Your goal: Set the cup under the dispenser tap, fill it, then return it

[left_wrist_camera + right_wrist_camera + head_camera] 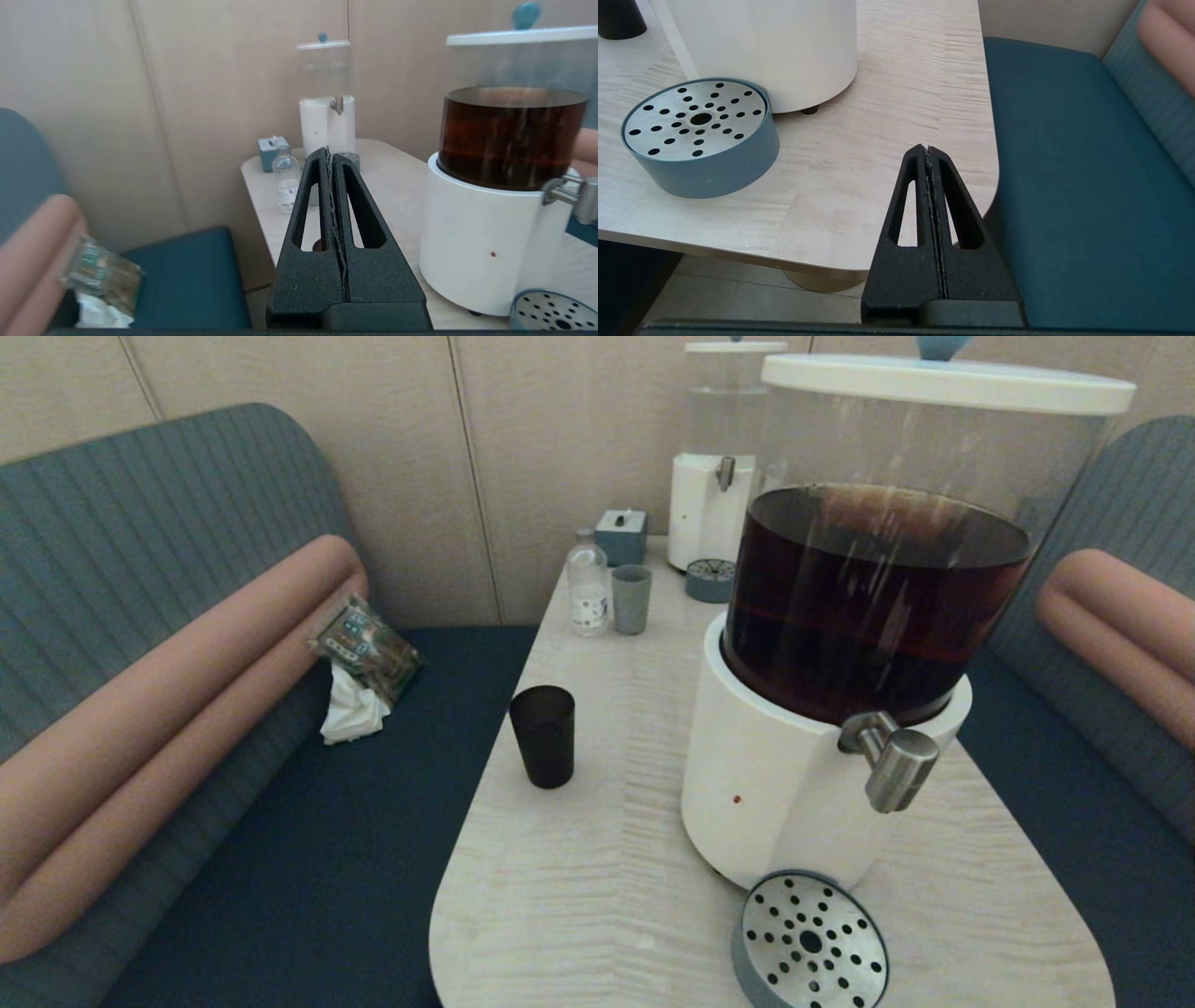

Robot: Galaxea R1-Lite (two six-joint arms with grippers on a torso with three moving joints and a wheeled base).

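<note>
The black cup (542, 735) stands upright on the pale wooden table (597, 877), left of the big dispenser (794, 784) of dark brown liquid. The steel tap (892, 761) juts from the dispenser's front, above the round perforated drip tray (810, 941); nothing stands on the tray. My left gripper (330, 150) is shut and empty, raised off the table's left front, with the cup almost hidden behind its fingers. My right gripper (927, 148) is shut and empty over the table's near right corner, to the right of the drip tray (698, 135). Neither gripper shows in the head view.
At the table's far end stand a smaller clear-liquid dispenser (719, 476) with its own drip tray (710, 580), a grey-green cup (631, 599), a small bottle (588, 583) and a blue box (622, 536). Blue bench seats flank the table; a snack packet and tissue (359, 663) lie on the left one.
</note>
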